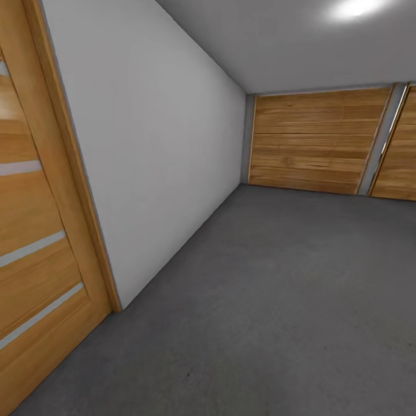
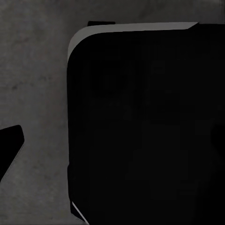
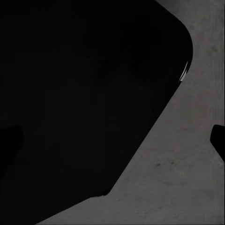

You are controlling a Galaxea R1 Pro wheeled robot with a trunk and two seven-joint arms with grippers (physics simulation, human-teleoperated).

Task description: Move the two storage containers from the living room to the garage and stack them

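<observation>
- The robot stands in the garage: dark grey concrete floor (image 1: 277, 300), a plain grey-white wall (image 1: 162, 150) on the left, two wooden plank doors at the far end, the nearer one (image 1: 315, 141) beside the corner and the second (image 1: 401, 159) at the right edge, and a ceiling light (image 1: 352, 8) glowing overhead.
- Jaws: both wrist views look down at mottled concrete past a large black rounded body, probably part of the robot itself. A dark tip (image 2: 10, 143) juts in at one edge of the left wrist view and another dark tip (image 3: 218, 138) in the right wrist view; I cannot tell from these whether either pair of jaws is clenched or released, and nothing orange-red shows between them.
- Outward: a wood-framed door (image 1: 40, 248) with pale horizontal strips stands close on the left, touching the wall's near end.
- The storage containers are not visible, so I cannot place them.
- Judged step: travelling or checking the drop spot; stacking looks not yet done here.
- Risk: turning tightly beside the near door frame could clip the base or an elbow against it.
- Risk: with the arms tucked low, anything carried would be out of the head's sight and could slip unnoticed.
</observation>
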